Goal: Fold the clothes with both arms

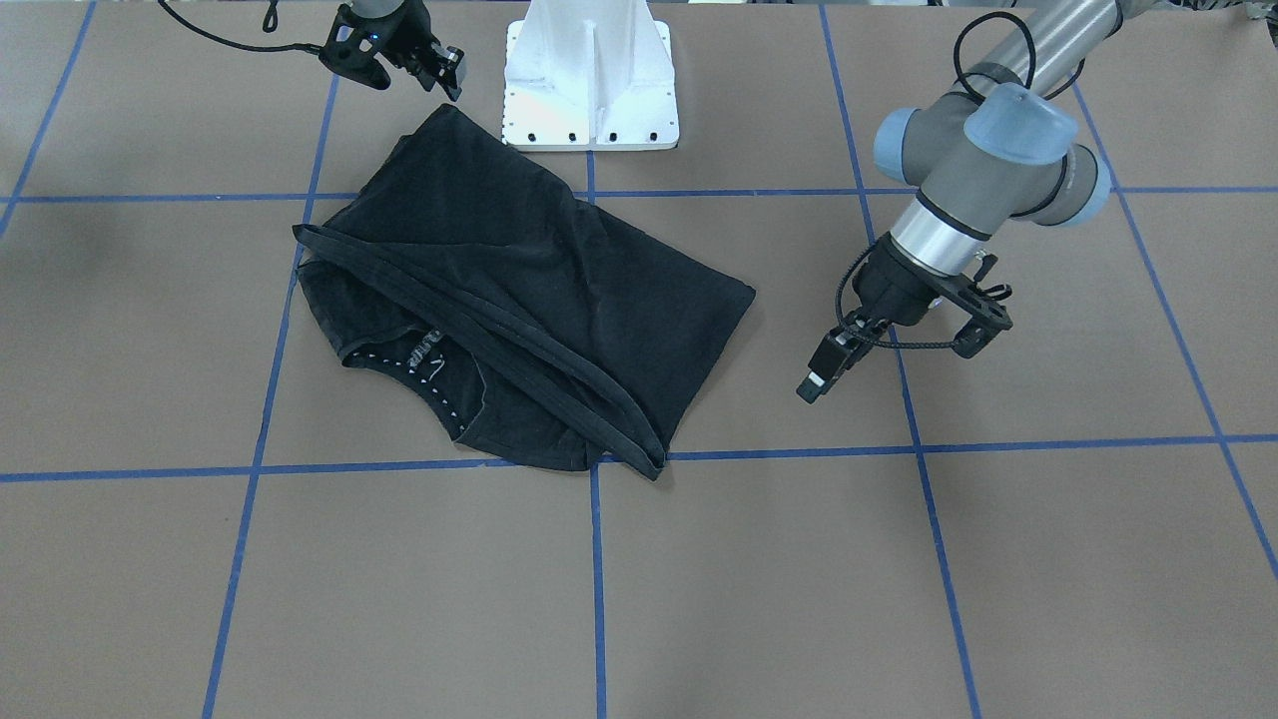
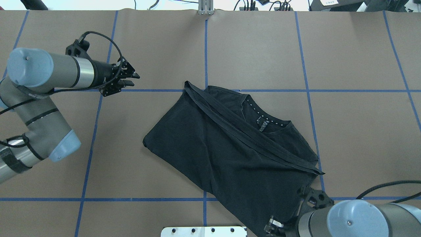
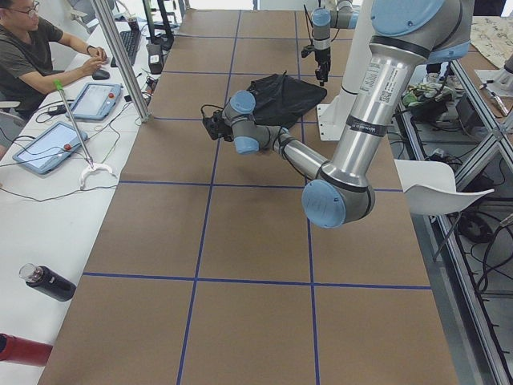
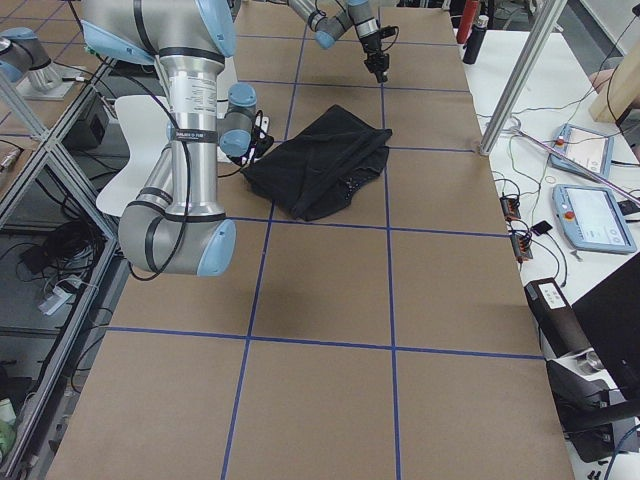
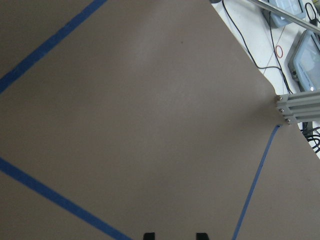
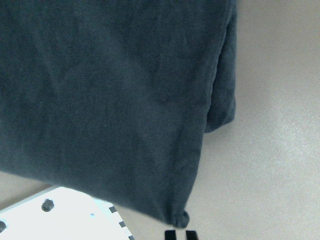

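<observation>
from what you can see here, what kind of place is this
Most likely a robotics lab or data-collection workcell: a table marked with a blue tape grid, two arms on a white pedestal, and an operator's bench with control tablets alongside. A black T-shirt lies between the arms.

My left arm [image 2: 39, 98]: elbow bent, forearm level. My left hand [image 2: 126, 78]: fingers apart, holding nothing. My right arm [image 2: 361, 217]: forearm low. My right hand [image 1: 439, 68]: fingers partly open, holding nothing.

A robotics lab: blue-taped grid table [image 3: 256, 241], aluminium framing [image 3: 120, 60], teach pendants [image 3: 48, 147], a person at a keyboard [image 3: 36, 56]
</observation>
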Tool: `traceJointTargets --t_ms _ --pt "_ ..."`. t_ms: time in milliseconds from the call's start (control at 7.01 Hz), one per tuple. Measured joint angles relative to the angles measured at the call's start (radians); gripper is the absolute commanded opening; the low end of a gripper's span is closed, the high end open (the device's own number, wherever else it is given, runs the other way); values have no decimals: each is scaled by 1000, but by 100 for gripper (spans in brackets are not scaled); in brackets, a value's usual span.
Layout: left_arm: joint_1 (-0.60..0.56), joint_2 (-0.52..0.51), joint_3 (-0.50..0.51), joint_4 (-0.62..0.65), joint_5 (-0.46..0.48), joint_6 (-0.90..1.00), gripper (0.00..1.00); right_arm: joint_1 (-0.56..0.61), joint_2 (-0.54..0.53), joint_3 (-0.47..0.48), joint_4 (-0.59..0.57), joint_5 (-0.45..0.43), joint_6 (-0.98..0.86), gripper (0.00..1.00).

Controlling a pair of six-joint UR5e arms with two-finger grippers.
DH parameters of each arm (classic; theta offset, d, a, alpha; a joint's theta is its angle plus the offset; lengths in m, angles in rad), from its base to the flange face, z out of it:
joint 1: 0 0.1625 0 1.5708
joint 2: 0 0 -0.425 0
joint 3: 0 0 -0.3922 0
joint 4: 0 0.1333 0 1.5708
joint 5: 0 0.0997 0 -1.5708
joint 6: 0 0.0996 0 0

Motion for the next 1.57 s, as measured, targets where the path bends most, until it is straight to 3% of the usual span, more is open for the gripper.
traceJointTargets --t_ms 285,713,855,1568 --pt "118 95 -93 7 54 -85 43 178 60 -3 2 1 -1 100" --pt "231 92 -105 117 140 -115 43 413 206 -131 -4 3 -58 100" --pt "239 89 -106 133 143 -117 47 442 234 -171 -5 2 -71 100" --pt "296 82 -140 250 124 -137 46 465 276 -255 -5 -7 -89 100"
